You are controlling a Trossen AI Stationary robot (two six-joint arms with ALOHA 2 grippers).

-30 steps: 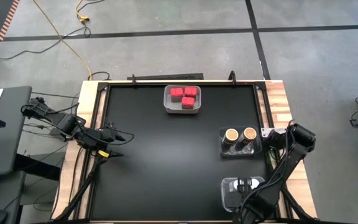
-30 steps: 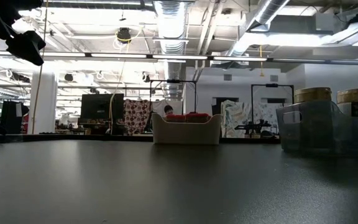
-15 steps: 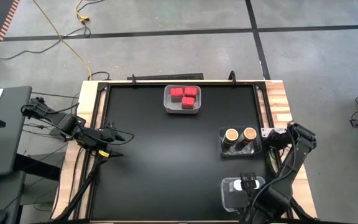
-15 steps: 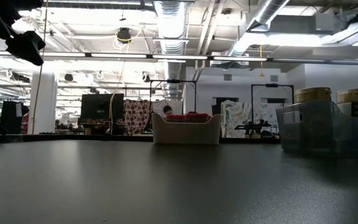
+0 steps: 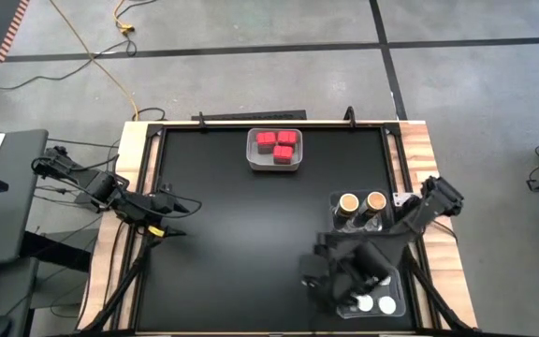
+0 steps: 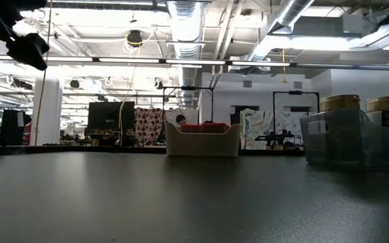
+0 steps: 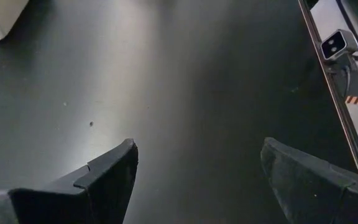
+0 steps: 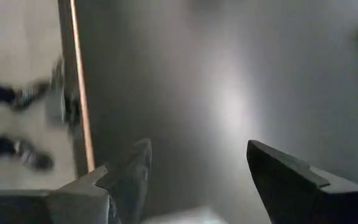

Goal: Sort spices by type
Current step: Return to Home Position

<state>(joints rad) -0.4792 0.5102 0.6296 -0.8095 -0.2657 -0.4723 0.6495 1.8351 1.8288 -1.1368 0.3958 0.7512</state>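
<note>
Red boxes point(image 5: 275, 143), 3, fill the white bin point(image 5: 254, 161); 2 brown-lidded jars point(image 5: 349, 203) occupy the dark bin point(image 5: 334, 227); 4 white-lidded jars point(image 5: 364, 303) sit in the clear bin point(image 5: 376, 315). Sorting appears complete. Right gripper point(image 8: 197, 149) hangs beside the clear bin and left gripper point(image 7: 197, 146) at the table's left edge, both spread and empty.

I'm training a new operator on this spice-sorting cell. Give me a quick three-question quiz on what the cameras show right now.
1. True or false: the red boxes lie in the white bin.
2. How many brown-lidded jars stand in the dark bin?
3. The right gripper holds: A) a jar, B) a red box, C) nothing.

Key: 1 true; 2 two; 3 C.
</note>
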